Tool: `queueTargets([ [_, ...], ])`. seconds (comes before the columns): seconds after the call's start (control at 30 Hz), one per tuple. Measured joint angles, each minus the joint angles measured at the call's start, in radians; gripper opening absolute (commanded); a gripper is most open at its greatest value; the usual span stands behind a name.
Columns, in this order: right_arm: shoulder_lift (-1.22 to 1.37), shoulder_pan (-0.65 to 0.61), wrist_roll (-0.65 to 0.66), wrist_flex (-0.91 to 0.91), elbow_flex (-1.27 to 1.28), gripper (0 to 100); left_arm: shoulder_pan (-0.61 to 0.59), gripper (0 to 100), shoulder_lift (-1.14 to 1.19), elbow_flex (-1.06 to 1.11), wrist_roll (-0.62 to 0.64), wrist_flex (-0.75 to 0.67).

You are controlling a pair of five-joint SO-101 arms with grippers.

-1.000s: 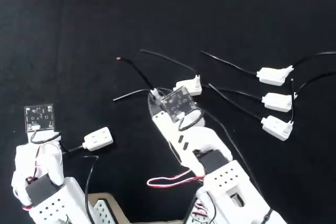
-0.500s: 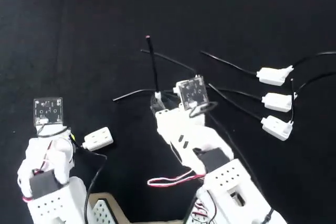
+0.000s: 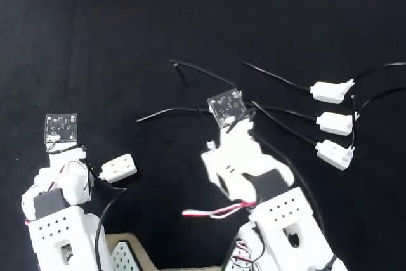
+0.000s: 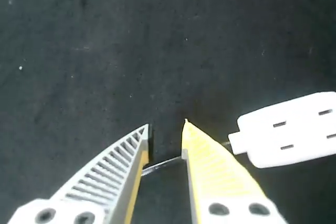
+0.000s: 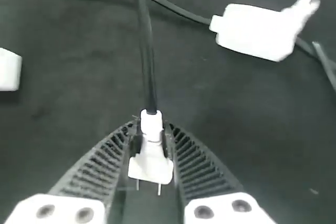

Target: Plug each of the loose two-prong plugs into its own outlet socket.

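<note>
Near left, my left pincer (image 4: 166, 127) sits slightly spread just beside the free outlet socket (image 3: 118, 167), which lies slots-up on the bench (image 3: 95, 42). At centre, the right pincer (image 5: 151, 127) is pinching a two-prong plug (image 5: 150, 165), its cord (image 5: 143, 35) trailing away. At right, three more sockets (image 3: 335, 122) look occupied. I judge this the carry step. Next I must swing the plug left and line its prongs up with those slots.

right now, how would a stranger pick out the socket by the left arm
On the black table, look beside the left arm at the near left. The white outlet socket lies there alone, its slots empty, far from the three sockets lined up at the right edge.
</note>
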Motion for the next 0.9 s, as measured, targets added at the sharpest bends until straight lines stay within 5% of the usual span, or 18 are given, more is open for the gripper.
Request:
queueTargets([
  [0.27,0.351,0.112,0.104,0.038,-0.199,1.5,0.0,12,0.003,0.0,-0.044,0.0],
  [0.67,0.798,-0.192,0.193,0.038,-0.388,1.7,0.0,12,0.003,0.012,-0.08,0.0],
  [0.9,1.025,-0.193,0.284,0.038,-0.557,25.7,-0.037,12,0.003,0.012,-0.117,0.0],
])
